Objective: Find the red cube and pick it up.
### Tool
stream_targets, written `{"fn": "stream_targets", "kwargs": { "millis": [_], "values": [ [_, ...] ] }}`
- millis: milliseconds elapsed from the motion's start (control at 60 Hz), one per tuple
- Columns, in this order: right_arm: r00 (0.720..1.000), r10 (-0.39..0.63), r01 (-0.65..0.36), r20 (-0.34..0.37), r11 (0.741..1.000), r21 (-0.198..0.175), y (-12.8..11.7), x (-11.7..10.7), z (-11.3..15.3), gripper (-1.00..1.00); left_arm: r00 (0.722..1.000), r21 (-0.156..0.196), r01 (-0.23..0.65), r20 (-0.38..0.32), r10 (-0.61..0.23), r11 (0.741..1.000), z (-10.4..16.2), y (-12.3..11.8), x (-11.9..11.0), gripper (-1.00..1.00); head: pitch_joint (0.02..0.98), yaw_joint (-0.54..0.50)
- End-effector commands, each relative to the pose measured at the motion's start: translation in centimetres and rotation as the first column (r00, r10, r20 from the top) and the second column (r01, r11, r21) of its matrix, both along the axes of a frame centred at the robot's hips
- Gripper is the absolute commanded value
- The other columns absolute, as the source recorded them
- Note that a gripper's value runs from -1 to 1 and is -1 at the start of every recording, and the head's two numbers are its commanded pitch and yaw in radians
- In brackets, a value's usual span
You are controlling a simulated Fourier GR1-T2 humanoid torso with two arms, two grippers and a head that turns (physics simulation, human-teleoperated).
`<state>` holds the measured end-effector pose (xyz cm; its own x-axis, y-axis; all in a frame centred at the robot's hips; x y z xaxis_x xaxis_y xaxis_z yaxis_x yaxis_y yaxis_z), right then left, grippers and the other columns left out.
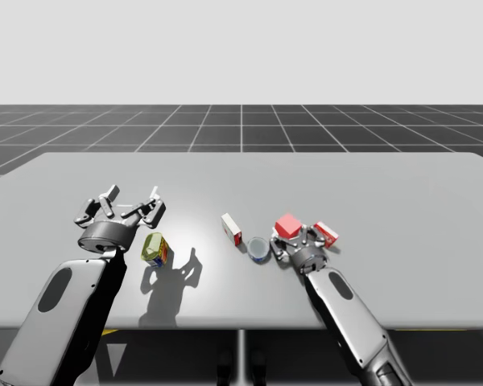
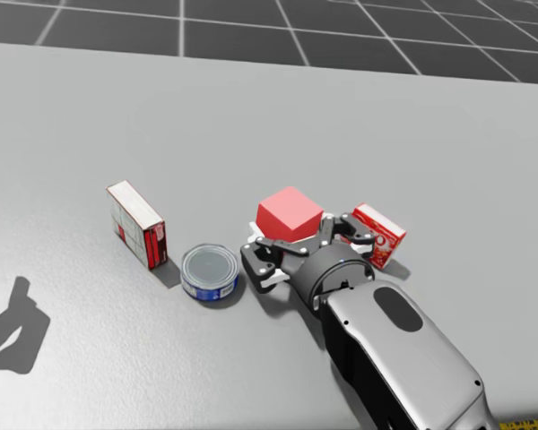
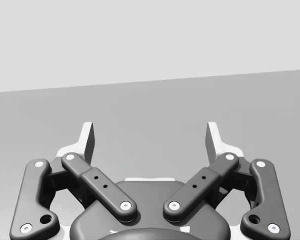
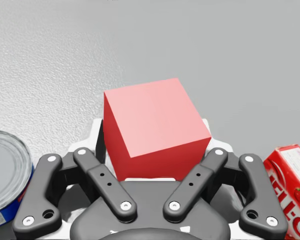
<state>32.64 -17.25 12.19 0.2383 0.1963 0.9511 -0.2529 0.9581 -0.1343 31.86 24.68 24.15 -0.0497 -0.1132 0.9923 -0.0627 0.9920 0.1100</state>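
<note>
Red cube (image 4: 152,130); blue round can (image 2: 210,272) with silver top; grey table (image 1: 386,185).

We're looking at a broad, pale grey counter (image 1: 241,173) — matte, finely grained up close, with a soft bright patch near its middle. Beyond its far edge a dark floor (image 1: 241,125) ruled with a light grid runs out to a straight horizon. Above that, a flat, pale backdrop (image 1: 241,48). Hard dark shadows (image 1: 171,281) lie on the counter's near-left part — and under its front edge stands a slim central leg (image 1: 241,358).
</note>
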Motion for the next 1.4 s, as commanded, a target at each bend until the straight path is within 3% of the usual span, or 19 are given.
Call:
{"fn": "stream_targets", "kwargs": {
  "millis": [17,50,283,667,900,1083,1183,1400],
  "values": [
    [1.000,0.019,-0.019,-0.002,0.999,-0.027,0.3,-0.3,-0.4,0.85,1.000,0.002,0.001,-0.001,-0.001,1.000,0.0,0.0,0.0,-1.00,0.773,-0.20],
    [1.000,0.014,-0.014,-0.006,0.999,-0.032,0.2,-0.4,-0.5,1.00,1.000,0.003,0.001,-0.001,-0.001,1.000,0.0,0.0,-0.1,-1.00,0.772,-0.20],
    [1.000,0.008,-0.008,-0.017,0.999,-0.032,-0.6,-0.7,-0.7,1.00,1.000,0.008,0.003,-0.002,-0.003,1.000,0.0,-0.1,-0.2,-1.00,0.722,-0.22],
    [1.000,0.000,0.000,0.000,1.000,-0.031,-1.1,-0.8,-0.9,1.00,1.000,0.012,0.006,-0.002,-0.006,1.000,-0.1,-0.5,-0.2,-1.00,0.472,-0.24],
    [1.000,-0.003,0.003,0.013,1.000,-0.024,-1.3,-0.8,-0.5,1.00,1.000,0.019,0.007,-0.004,-0.007,1.000,-0.3,-0.5,-0.1,-1.00,0.441,-0.23],
    [0.998,0.002,-0.002,0.067,1.000,0.005,-1.3,-1.2,2.6,1.00,1.000,0.019,0.006,-0.004,-0.006,1.000,-0.3,-0.4,-0.1,-1.00,0.440,-0.24],
    [0.994,-0.005,0.005,0.111,1.000,-0.003,-1.6,-1.2,4.6,1.00,1.000,0.020,0.007,-0.003,-0.007,1.000,-0.2,-0.4,-0.2,-1.00,0.437,-0.24],
    [0.978,-0.016,0.013,0.206,1.000,0.016,-2.1,-1.4,9.4,1.00,1.000,0.023,0.011,-0.002,-0.011,1.000,-0.3,-0.6,-0.2,-1.00,0.432,-0.24]
  ]
}}
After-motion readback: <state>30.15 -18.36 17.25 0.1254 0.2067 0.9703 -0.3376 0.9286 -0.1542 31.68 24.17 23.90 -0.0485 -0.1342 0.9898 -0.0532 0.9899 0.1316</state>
